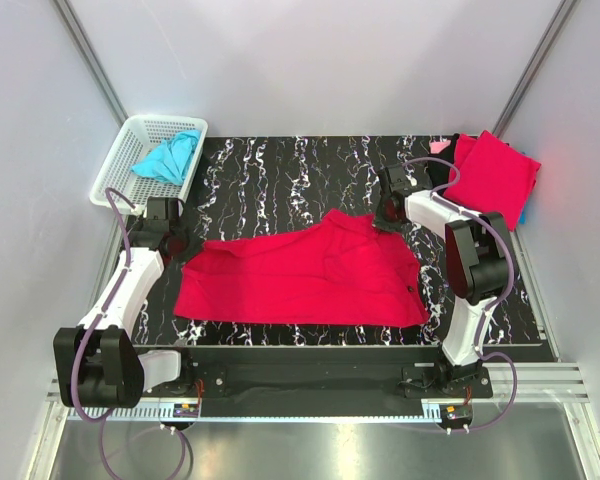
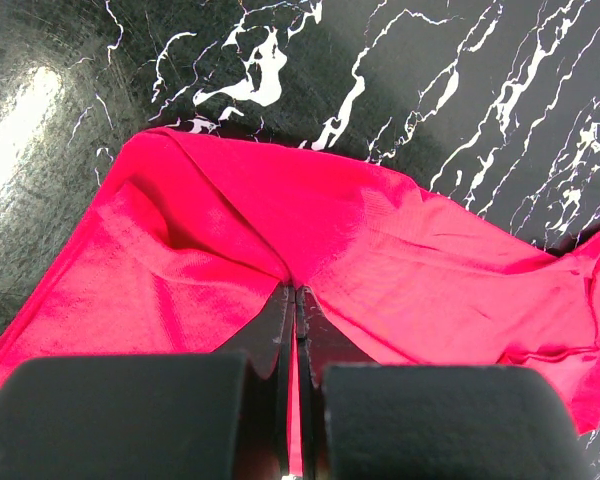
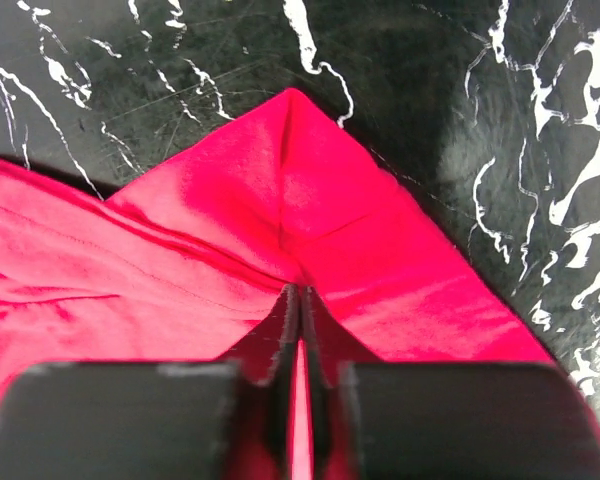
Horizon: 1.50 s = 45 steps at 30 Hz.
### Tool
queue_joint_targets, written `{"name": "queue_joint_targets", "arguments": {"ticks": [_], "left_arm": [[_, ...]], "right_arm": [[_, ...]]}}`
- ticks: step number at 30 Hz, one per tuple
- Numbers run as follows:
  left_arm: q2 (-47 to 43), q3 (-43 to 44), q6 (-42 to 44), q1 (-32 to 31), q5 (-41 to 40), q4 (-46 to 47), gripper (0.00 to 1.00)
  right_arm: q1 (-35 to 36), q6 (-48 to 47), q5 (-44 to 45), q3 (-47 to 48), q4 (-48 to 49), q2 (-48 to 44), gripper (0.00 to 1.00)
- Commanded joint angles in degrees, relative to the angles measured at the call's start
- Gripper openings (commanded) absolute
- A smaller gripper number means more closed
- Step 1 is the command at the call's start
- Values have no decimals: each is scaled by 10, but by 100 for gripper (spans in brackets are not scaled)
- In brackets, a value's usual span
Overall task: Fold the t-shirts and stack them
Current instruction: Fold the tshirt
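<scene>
The red t-shirt (image 1: 300,275) was spread across the middle of the black marbled table (image 1: 280,160), its long axis running left to right, roughly parallel to the near edge. Its far left corner was pinched in the left gripper (image 2: 295,290), whose jaws were pressed together on a fold of cloth. Its far right peak was nipped in the same way by the right gripper (image 3: 300,288). Each arm was thus placed at its own end of the far edge, with the shirt's body lying toward the bases. A fold toward the near edge was judged likely, though little bare tabletop was left there. A folded red stack (image 1: 495,175) was seen at the far right, and a turquoise t-shirt (image 1: 168,158) in the white basket (image 1: 120,165) at the far left.
</scene>
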Motion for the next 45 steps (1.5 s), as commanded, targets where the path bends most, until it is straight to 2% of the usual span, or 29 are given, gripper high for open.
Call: {"name": "queue_joint_targets", "arguments": {"ticks": [1, 13, 21, 26, 32, 37, 45], "left_arm": [[-13, 17, 7, -2, -6, 5, 0], [-34, 23, 13, -2, 4, -2, 0], [-61, 73, 27, -2, 4, -52, 0], [-77, 85, 31, -1, -10, -103, 0], [-119, 62, 25, -1, -76, -159, 0], [-112, 31, -23, 4, -105, -204, 0], [-90, -17, -71, 4, -89, -208, 0]], "right_arm": [[1, 0, -6, 21, 14, -10, 1], [0, -3, -13, 6, 3, -69, 0], [0, -27, 15, 21, -84, -163, 0], [1, -30, 26, -17, -142, -242, 0], [0, -28, 77, -80, -204, -339, 0], [1, 7, 82, -122, -248, -382, 0], [0, 50, 68, -169, -284, -435, 0]]}}
